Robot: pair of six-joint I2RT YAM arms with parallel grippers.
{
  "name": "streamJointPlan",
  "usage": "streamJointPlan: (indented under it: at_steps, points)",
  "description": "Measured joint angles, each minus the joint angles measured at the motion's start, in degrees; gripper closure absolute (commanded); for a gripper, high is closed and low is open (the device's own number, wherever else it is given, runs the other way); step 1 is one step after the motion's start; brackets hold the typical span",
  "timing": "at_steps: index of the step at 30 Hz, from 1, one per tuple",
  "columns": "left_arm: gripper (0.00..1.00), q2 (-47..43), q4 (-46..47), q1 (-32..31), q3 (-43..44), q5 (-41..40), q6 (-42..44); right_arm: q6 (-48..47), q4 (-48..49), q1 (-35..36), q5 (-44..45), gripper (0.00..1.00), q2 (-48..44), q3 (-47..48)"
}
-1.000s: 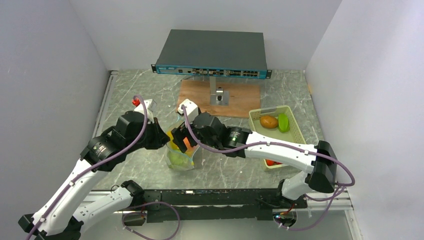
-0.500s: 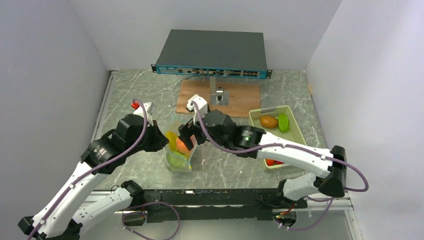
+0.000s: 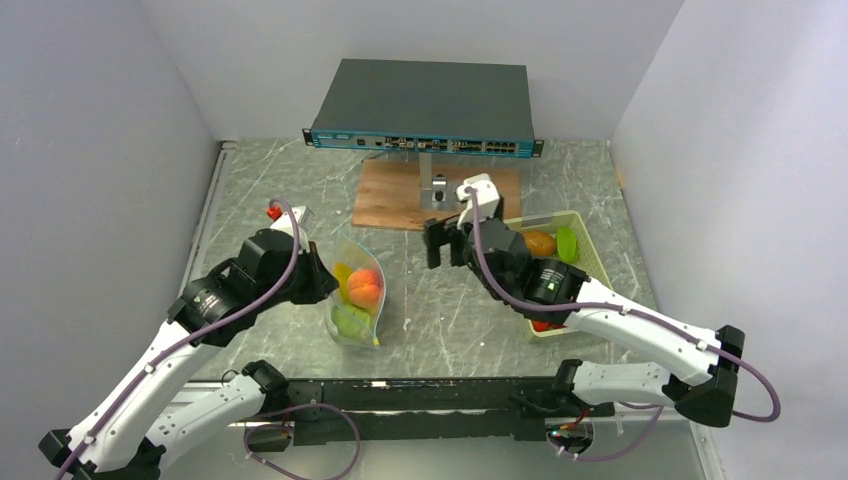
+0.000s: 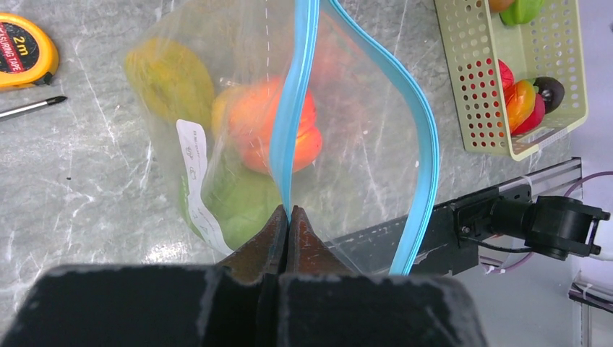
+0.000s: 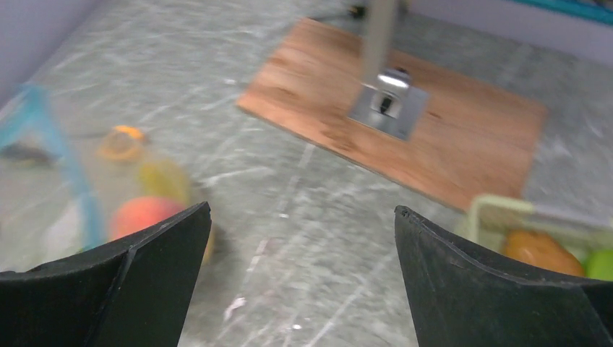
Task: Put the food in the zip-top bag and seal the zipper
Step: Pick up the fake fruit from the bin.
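Your left pincer point(image 4: 287, 217) pinches the zipper point(image 4: 293, 137) of the zip-top bag point(image 4: 361, 144) toward the near edge of the worktop point(image 3: 450, 330); your right pincer point(image 5: 302, 210) gapes wide, empty.

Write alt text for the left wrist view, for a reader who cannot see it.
The left gripper pinches the teal zipper of a clear zip-top bag, whose mouth gapes open. Inside lie an orange-peach fruit, a yellow piece and a green piece; a yellow tape measure sits top left, a pale green tray top right.
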Motion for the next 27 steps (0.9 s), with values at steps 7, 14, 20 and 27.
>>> streamJointPlan:
  at_steps: [7,14,20,27]
  points:
    - [1.0,-1.14,0.72,0.0,-1.01,0.17,-1.03,9.79,-5.2,-13.0,3.61,0.01,-5.42,-10.23]
    - [1.0,-1.25,1.33,0.0,-1.53,0.46,-1.03,22.93,-13.35,-30.03,-0.7,0.01,-11.63,-18.64]
    - [1.0,0.09,2.32,0.0,-1.53,1.09,-1.03,28.02,-20.85,-40.06,-10.45,0.01,-12.02,-23.91]
    - [1.0,-0.09,3.26,0.0,-1.86,1.36,-1.03,33.16,-28.83,-42.03,-14.43,0.18,-12.02,-24.37]
